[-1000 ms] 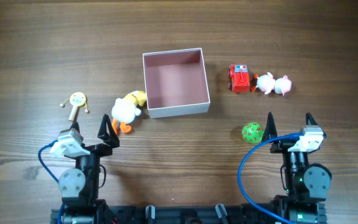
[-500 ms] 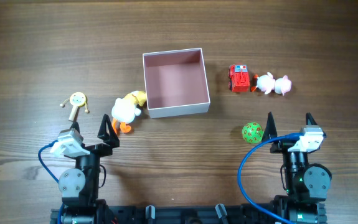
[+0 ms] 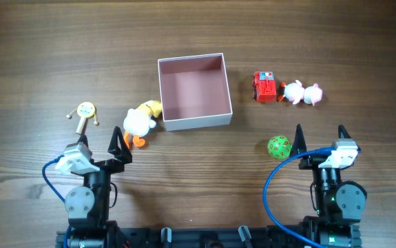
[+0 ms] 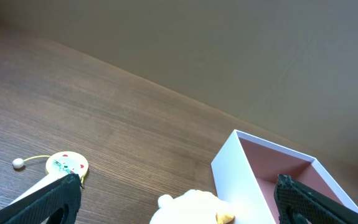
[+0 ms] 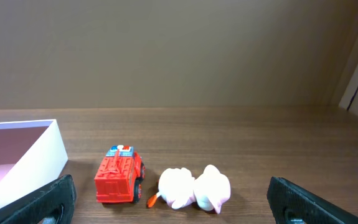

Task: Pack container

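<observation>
The container (image 3: 193, 91) is a square white-walled box with a dusty-pink, empty inside at the table's middle; it also shows in the left wrist view (image 4: 241, 177) and at the left edge of the right wrist view (image 5: 17, 162). A white and yellow duck (image 3: 140, 121) lies against its left front corner. A red fire truck (image 3: 264, 86) and a pink-white plush (image 3: 302, 93) lie to its right. A green ball (image 3: 279, 146) sits just left of my right gripper (image 3: 319, 132), which is open and empty. My left gripper (image 3: 101, 143) is open and empty, near the duck.
A small yellow rattle drum (image 3: 84, 115) lies at the left, beyond my left gripper, and shows in the left wrist view (image 4: 63, 165). Both arm bases stand at the table's front edge.
</observation>
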